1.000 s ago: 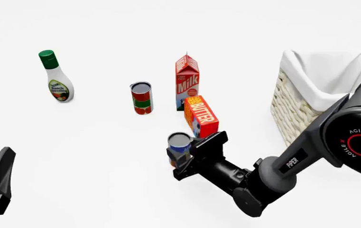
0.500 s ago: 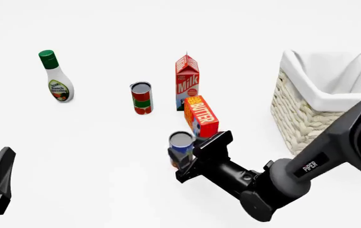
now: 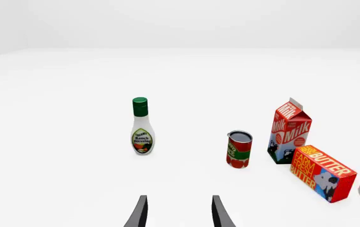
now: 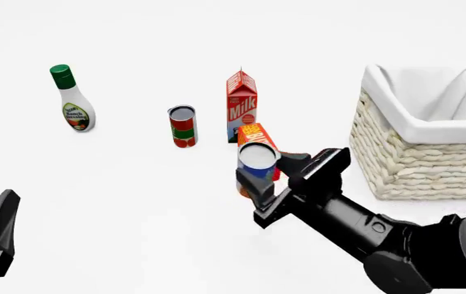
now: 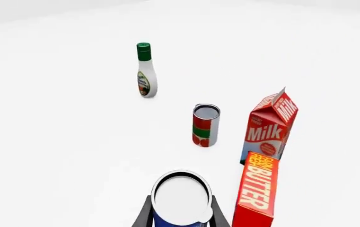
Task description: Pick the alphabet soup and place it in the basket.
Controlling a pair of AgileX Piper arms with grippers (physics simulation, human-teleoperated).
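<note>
Nearest, at the left edge of the desk, the left end effector hangs idle, its fingers spread with nothing between them. Right of centre, the right end effector is clenched on the alphabet soup, which appears raised clear of the desk, in front of the butter box; the right wrist view shows a finger on each side of the can. Just beyond stand the milk carton and, to its left, the red-and-green can, with the ranch dressing bottle far left. The basket sits to the right. The carry step seems in hand: next, the can must travel right, over the cloth-lined rim, then be let go.
</note>
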